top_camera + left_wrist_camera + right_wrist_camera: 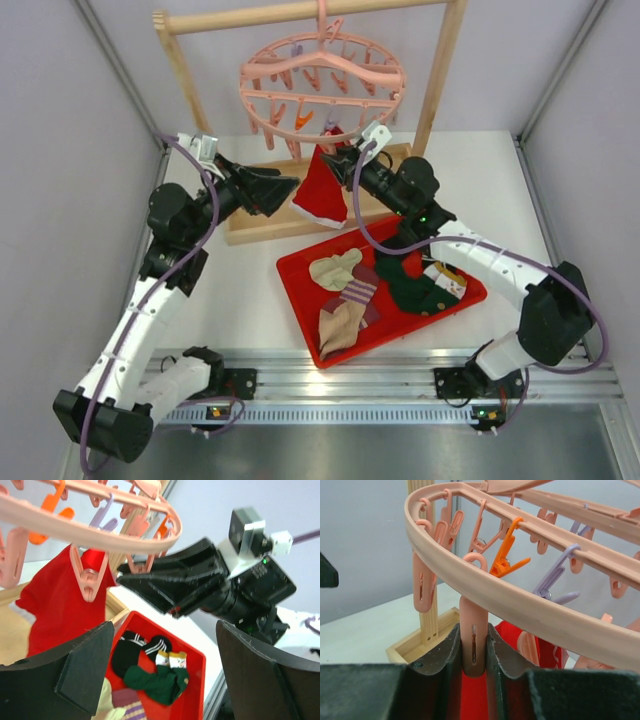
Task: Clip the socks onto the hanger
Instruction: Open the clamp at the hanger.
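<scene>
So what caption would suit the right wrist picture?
Right gripper squeezes a pink peg on the hanger, red hat behind.

The round pink plastic hanger point(520, 610) looked smooth and faintly glossy, the red cloth hat point(320, 195) soft and matt, the pale wooden rack point(440, 70) bare.

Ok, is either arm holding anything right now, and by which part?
The right gripper is shut on a pink peg of the hanger, pinching its lower half between the jaws. The left gripper is open and holds nothing.
</scene>
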`<action>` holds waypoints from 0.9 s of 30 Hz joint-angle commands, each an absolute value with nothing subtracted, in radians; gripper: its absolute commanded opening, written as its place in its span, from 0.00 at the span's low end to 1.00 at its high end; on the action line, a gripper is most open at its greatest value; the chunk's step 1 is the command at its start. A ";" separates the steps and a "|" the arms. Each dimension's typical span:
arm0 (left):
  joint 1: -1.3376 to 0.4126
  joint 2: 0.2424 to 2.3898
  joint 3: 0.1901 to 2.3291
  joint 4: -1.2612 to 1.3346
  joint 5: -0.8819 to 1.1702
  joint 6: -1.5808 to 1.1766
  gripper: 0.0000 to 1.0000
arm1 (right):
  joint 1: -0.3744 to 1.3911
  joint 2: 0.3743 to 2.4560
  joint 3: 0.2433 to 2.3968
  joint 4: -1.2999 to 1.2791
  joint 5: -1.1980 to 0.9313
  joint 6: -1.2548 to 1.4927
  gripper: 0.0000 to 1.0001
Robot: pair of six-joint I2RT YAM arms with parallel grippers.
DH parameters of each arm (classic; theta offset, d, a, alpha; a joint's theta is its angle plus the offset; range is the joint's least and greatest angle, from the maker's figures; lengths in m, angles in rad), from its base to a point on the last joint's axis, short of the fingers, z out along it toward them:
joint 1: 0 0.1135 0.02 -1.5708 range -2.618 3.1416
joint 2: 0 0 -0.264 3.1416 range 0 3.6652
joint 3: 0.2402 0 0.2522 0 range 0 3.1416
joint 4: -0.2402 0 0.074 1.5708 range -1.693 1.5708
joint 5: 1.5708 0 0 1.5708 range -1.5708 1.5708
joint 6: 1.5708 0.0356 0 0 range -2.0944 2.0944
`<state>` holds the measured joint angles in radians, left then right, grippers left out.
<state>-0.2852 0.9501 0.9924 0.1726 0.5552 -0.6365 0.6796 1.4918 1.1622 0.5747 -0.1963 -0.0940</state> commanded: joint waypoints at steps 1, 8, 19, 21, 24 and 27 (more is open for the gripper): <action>-0.324 0.972 1.063 0.204 0.422 -0.707 0.87 | 0.687 1.437 1.219 0.519 -0.202 -0.060 0.00; -0.442 1.003 1.109 0.140 0.279 -0.701 0.81 | 0.699 1.422 1.229 0.445 -0.209 0.060 0.00; -0.549 1.089 1.198 0.066 0.176 -0.687 0.62 | 0.721 1.413 1.244 0.391 -0.181 0.138 0.00; -0.552 1.123 1.224 0.034 0.149 -0.705 0.61 | 0.724 1.411 1.243 0.387 -0.175 0.140 0.00; -0.554 1.169 1.275 -0.062 0.068 -0.716 0.62 | 0.724 1.405 1.230 0.396 -0.169 0.143 0.00; -0.552 1.200 1.307 -0.075 0.049 -0.703 0.63 | 0.724 1.401 1.220 0.406 -0.173 0.149 0.00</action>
<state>-0.5514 1.1843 1.2499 -0.0322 0.1150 -0.7052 0.7109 1.4521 1.1984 0.3920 -0.1772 0.1276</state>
